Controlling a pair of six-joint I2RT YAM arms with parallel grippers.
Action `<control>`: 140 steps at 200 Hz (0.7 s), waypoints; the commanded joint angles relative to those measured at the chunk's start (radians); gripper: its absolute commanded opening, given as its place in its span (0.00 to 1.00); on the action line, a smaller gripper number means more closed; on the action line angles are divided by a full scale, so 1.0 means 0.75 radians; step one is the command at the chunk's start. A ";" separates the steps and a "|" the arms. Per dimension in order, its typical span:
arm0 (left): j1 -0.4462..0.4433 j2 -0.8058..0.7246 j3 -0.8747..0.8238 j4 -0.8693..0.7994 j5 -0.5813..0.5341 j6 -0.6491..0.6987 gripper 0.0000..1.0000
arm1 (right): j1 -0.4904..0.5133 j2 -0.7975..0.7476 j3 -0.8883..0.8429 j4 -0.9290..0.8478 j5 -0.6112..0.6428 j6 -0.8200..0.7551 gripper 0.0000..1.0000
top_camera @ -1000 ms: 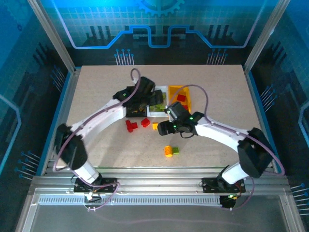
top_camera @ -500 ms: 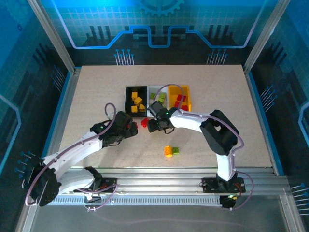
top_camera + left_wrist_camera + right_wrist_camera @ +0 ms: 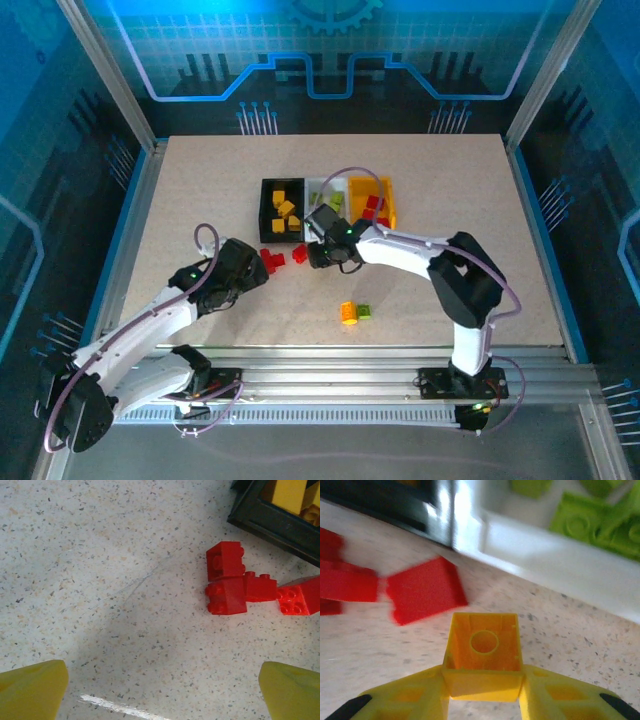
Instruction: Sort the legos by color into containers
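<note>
Bins point(image 3: 264, 212) three; red bricks point(image 3: 226, 595) perhaps four; gripped yellow brick point(image 3: 484, 660) one.

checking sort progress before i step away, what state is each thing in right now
left pincer: open, empty
right pincer: shut on yellow brick
black bin: holds yellow-orange bricks
white bin: holds green bricks
yellow bin: holds sorted red bricks
loose red bricks: unsorted on the table, beside black bin
orange and green pair: unsorted on the table
</note>
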 commanded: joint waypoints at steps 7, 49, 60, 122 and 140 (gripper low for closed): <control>0.015 -0.020 -0.041 -0.043 -0.022 -0.037 0.99 | 0.015 0.008 0.201 -0.035 -0.073 -0.076 0.40; 0.016 -0.033 -0.070 -0.028 0.027 -0.041 0.99 | -0.024 0.273 0.565 -0.121 -0.088 -0.084 0.40; 0.016 -0.034 -0.074 -0.025 0.041 -0.037 0.99 | -0.036 0.343 0.659 -0.139 -0.103 -0.083 0.41; 0.018 -0.044 -0.070 -0.019 0.084 0.002 0.99 | -0.072 0.571 1.061 -0.246 -0.165 -0.083 0.57; 0.023 -0.042 -0.069 0.005 0.097 0.018 0.99 | -0.074 0.512 1.018 -0.214 -0.168 -0.077 0.67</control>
